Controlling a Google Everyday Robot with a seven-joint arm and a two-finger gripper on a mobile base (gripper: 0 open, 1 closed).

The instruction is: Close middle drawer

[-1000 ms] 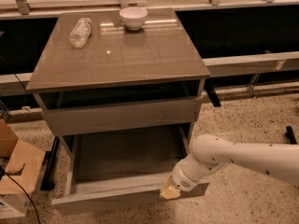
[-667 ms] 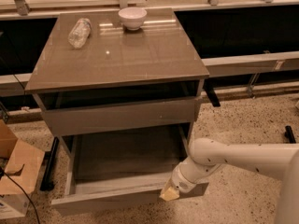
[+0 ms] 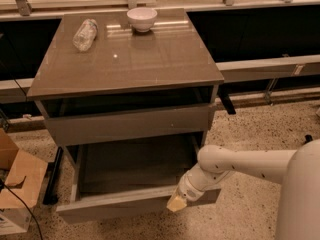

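Inside middle drawer (image 3: 135,166): only its dim grey floor and low side walls show.
White bowl (image 3: 142,19): small and upright at the back edge of the cabinet top (image 3: 150,64); what it holds cannot be seen from this angle.
Plastic bottle (image 3: 85,34): clear, lying on its side at the top's back left corner, left of the bowl and not touching it.
Open cardboard box (image 3: 17,184): on the floor left of the cabinet, flaps loose; contents hidden.
Look of the middle drawer: wide and shallow, with a grey-brown flat front panel without a handle and a grey box behind it.
Place of the middle drawer: pulled well out of the cabinet toward the camera, its front panel low near the floor.
Above it, upper drawer front (image 3: 130,125): a similar plain panel, with a dark gap between it and the cabinet top.
Robot gripper (image 3: 176,202): its tan tip is in front of the lower edge of the middle drawer's front panel, toward the right end, touching or just beside it; whether it is spread or pressed together cannot be told.
White arm (image 3: 240,164): reaches in from the right, angled down to the drawer front.
Surface of the cabinet top: glossy grey-brown, catching light reflections.
Speckled floor (image 3: 260,129): pale terrazzo-like stone.
Room behind: dark recesses under a pale ledge (image 3: 270,66) running along the back.
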